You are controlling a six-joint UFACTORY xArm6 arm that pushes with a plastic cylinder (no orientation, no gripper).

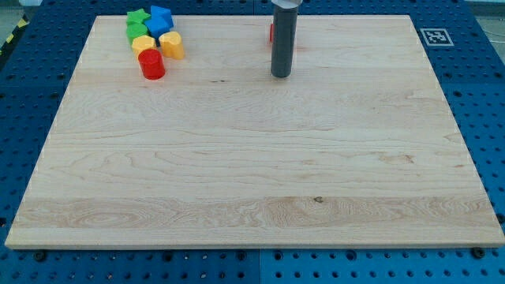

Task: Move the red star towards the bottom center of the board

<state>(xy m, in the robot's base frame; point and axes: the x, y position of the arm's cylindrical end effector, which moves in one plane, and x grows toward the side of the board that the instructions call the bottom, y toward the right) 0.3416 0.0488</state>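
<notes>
A single dark grey rod hangs straight down from the view's top edge, a little right of the horizontal centre. It is upright, with no visible lean to either side. Only its lower length shows; the arm that carries it lies out of view above the frame. At the very top edge the rod has a slightly wider, lighter collar, and below that it runs as a plain, smooth cylinder of even width. My tip [281,76] is the rod's flat lower end, sitting in the upper part of the view. It looks to meet the surface beneath it, with a faint shadow around its base.
</notes>
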